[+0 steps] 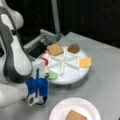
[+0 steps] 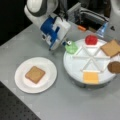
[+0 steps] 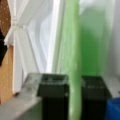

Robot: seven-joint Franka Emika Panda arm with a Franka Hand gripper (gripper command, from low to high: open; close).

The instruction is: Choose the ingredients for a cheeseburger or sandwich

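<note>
- In a front view, the white and blue tool (image 1: 47, 75) stood at the left edge of the white segmented tray (image 1: 75, 72), its tip at the green disc (image 1: 51, 75) in the tray's near-left compartment. A red disc (image 1: 45, 61) lay just behind the tool. A toast square (image 1: 55, 49) sat in a far compartment, the dark brown patty (image 1: 73, 48) beside it to the right, and the yellow cheese square (image 1: 85, 62) at the tray's right side. On the grey desk (image 1: 105, 85) near the view's bottom stood a white plate (image 1: 60, 110) with a second toast square (image 1: 75, 115) on it.
- In a front view, the tool (image 2: 65, 43) reached down from the view's top left to the tray's (image 2: 75, 67) left rim, where the green disc (image 2: 71, 47) stood tilted at its tip. The red disc (image 2: 91, 39) lay in the next compartment to the right, a toast square (image 2: 111, 48) at the tray's right, the patty (image 2: 114, 67) below it, and the cheese square (image 2: 91, 77) in the near compartment. The plate (image 2: 22, 82) sat apart, to the view's left on the desk (image 2: 62, 105), bearing one toast square (image 2: 35, 74) alone.
- In the wrist view, the tool's (image 3: 74, 97) two dark fingers (image 3: 53, 96) pinched the green disc (image 3: 72, 57), which stood on edge between them. The tray's white dividers (image 3: 20, 42) showed at left, with brown toast (image 3: 6, 75) at the left border.
</note>
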